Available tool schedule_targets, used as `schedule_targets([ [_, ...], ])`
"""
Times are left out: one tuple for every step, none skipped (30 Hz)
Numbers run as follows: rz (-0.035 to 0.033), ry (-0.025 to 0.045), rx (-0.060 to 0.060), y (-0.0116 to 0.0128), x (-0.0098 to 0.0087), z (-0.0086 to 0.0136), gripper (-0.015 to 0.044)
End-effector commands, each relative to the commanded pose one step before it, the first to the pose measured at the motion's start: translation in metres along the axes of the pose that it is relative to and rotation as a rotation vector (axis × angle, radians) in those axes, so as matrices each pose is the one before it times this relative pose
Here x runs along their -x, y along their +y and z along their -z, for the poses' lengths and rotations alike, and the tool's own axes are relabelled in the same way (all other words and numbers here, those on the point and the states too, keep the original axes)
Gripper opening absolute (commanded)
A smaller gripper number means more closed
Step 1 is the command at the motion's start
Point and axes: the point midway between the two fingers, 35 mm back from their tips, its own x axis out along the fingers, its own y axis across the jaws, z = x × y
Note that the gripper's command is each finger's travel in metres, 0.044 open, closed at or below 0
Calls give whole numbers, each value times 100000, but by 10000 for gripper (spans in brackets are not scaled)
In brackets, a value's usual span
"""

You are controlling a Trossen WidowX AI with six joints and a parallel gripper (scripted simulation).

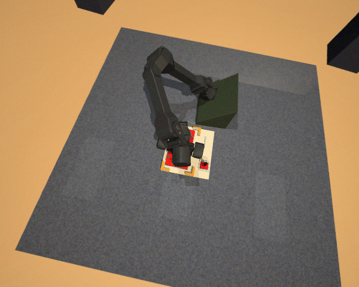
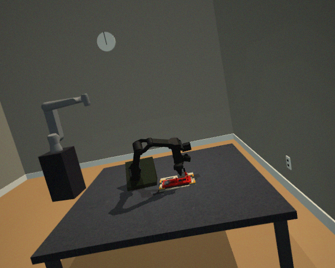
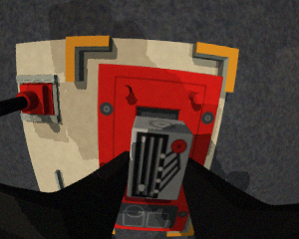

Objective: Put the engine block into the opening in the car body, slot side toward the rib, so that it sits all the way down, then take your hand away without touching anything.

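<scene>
My gripper is shut on the engine block, a grey block with black slots and a red disc on its top. The block is upright between the fingers, over the red car body. The dark opening shows only as a strip beyond the block; the rest is hidden by it. The block looks above the body, but its exact height cannot be told. The rib is hidden. In the top view the arm covers the block and fingertips.
The body lies on a cream board with orange corner brackets. A red fixture with a black lever stands on the board beside the body. A dark green slanted block stands near the arm's base.
</scene>
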Motion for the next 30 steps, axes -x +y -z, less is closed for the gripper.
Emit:
schedule_targets([
  [323,-269,-929,-61,24,-28,160],
  [0,0,0,0,0,0,160],
  [0,0,0,0,0,0,160],
  [0,0,477,-5,2,-3,160],
  [0,0,1046,-12,5,-5,160],
  [1,0,1213,-14,5,-6,160],
  [1,0,1478,-17,7,-7,160],
  [1,0,1284,-15,6,-6,160],
  [0,0,461,-5,2,-2,160],
  [0,0,0,0,0,0,160],
  [0,0,0,0,0,0,160],
  [0,0,0,0,0,0,160],
  [0,0,0,0,0,0,160],
  [0,0,0,0,0,0,160],
  [0,0,0,0,0,0,160],
  [0,0,0,0,0,0,160],
  [0,0,0,0,0,0,160],
  [0,-1,-243,-12,-1,-4,160],
  [0,-1,-243,-12,-1,-4,160],
  [0,0,0,0,0,0,160],
  [0,0,0,0,0,0,160],
  [0,0,0,0,0,0,160],
  [0,0,0,0,0,0,160],
  [0,0,0,0,0,0,160],
  [0,0,0,0,0,0,160],
  [0,0,0,0,0,0,160],
  [0,0,0,0,0,0,160],
  [0,0,-528,-4,4,-2,160],
  [0,0,-783,-6,6,-3,160],
  [0,0,-1135,-8,9,-5,160],
])
